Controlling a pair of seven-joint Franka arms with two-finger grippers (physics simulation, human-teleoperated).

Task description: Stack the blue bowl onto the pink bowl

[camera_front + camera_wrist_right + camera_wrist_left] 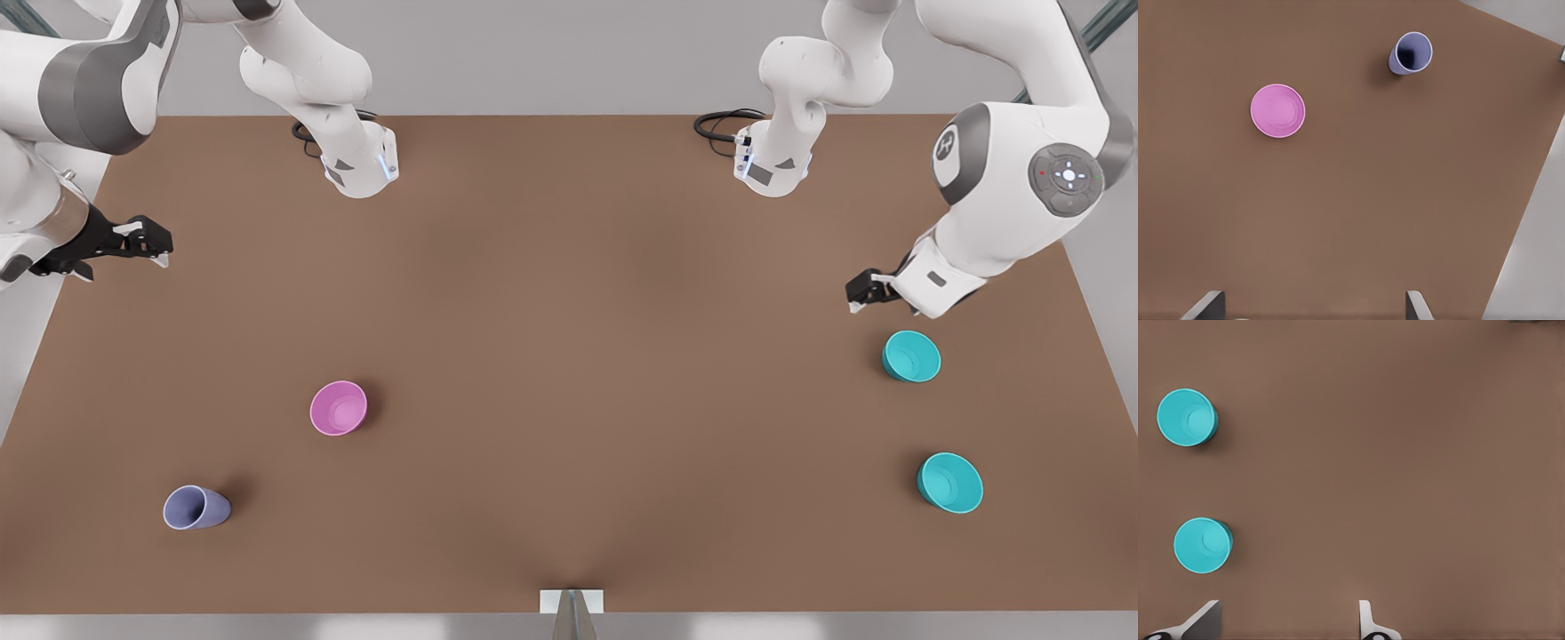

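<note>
Front view: unlabelled blue bowl (911, 356), pink bowl (338, 408)

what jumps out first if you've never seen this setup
Colour on the brown table: two teal bowls sit apart at the front view's right, just below the left gripper, which hangs open. Far across at the front view's left stand the pink bowl and a lavender cup, with the right gripper open at that edge.

Front view looks down over the table (569, 356); both wrist views face straight down at it
</note>
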